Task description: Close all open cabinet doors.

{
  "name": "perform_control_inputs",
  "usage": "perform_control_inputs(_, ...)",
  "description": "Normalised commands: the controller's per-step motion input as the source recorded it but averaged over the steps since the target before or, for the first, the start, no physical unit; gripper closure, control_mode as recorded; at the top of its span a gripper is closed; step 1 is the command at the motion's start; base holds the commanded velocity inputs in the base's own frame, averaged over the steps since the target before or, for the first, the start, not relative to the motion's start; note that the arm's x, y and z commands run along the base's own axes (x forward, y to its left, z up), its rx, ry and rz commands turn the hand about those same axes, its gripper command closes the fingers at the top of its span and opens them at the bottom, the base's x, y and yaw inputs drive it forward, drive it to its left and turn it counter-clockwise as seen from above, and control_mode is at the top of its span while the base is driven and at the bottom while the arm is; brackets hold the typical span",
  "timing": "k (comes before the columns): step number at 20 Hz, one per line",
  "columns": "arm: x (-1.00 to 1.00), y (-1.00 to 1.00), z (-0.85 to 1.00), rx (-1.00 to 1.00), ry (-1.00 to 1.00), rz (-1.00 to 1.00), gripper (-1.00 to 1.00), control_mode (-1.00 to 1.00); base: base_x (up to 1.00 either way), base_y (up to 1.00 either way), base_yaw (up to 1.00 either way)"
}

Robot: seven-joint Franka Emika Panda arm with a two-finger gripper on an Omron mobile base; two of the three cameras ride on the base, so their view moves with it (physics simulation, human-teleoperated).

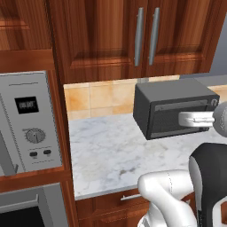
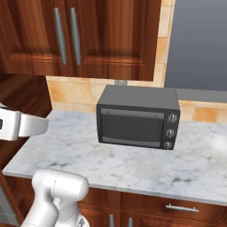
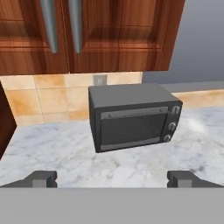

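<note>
1. Rendered kitchen with reddish-brown wood cabinetry above a white marble counter (image 2: 133, 166).
2. High on the far wall, two upper cabinet doors (image 1: 146, 35) side by side, glossy with raised panels, each carrying a long vertical brushed-silver bar handle (image 1: 139, 37) near the shared seam. Both lying flush with the cabinet face, shut as far as visible.
3. Directly beneath those doors, on the counter against a tan tiled backsplash (image 2: 71, 95), a dark grey toaster oven (image 2: 137, 117) with a mesh-look front window and three round knobs stacked at its right side.
4. A small grey wall outlet (image 3: 100, 80) on the tiles just behind the toaster oven.
5. At far left in the left base view, a tall grey metal oven panel (image 1: 31, 124) with a small dark display, a dial and two buttons, set into a wooden column.
6. Below the counter edge, low drawer fronts (image 2: 177, 206) with short horizontal silver handles.
7. To the right of the upper cabinet, a plain grey-blue wall area.
8. Gripper (image 3: 113, 178) held above the near part of the counter, facing the toaster oven and the doors above it, well apart from both.
9. Jaws spread wide, with nothing between the two dark fingertips (image 3: 41, 178).
</note>
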Motion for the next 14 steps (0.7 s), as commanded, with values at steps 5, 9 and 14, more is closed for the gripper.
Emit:
perform_control_inputs(5,0.00,0.00,0.00,0.00,0.02,0.02,-1.00,-1.00,0.00,0.00,0.00)
perform_control_inputs(9,0.00,0.00,0.00,0.00,0.01,0.00,-1.00,-1.00,0.00,0.00,0.00)
perform_control_inputs(14,0.00,0.00,0.00,0.00,0.00,0.00,-1.00,-1.00,0.00,0.00,0.00)
